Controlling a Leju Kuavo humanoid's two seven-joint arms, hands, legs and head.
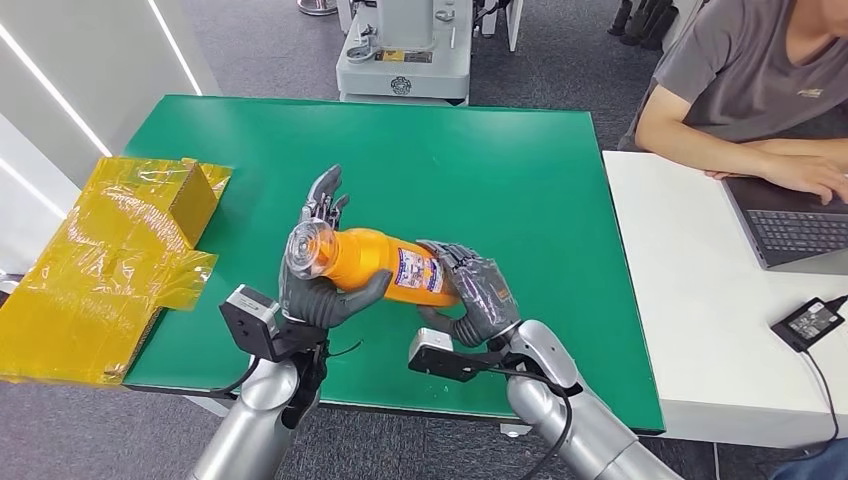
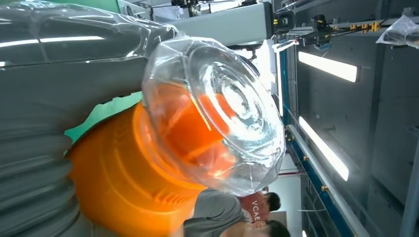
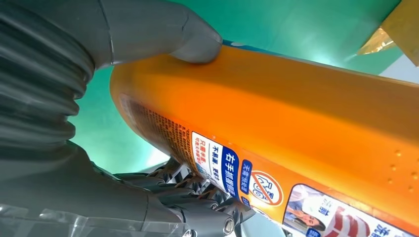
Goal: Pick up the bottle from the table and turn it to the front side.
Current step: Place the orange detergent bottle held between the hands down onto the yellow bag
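Fingers (image 1: 470, 275) wrap the bottle (image 1: 385, 265): left hand (image 1: 315, 285) holds cap end, right hand (image 1: 478, 295) holds bottom | I should roll it slowly, gripping snugly.

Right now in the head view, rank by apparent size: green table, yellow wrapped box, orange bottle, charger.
1. green table
2. yellow wrapped box
3. orange bottle, held off the table and nearer the camera, so its rank is less sure
4. charger

An orange bottle (image 1: 375, 262) with a clear cap and printed label lies sideways, lifted above the green table (image 1: 480, 150).
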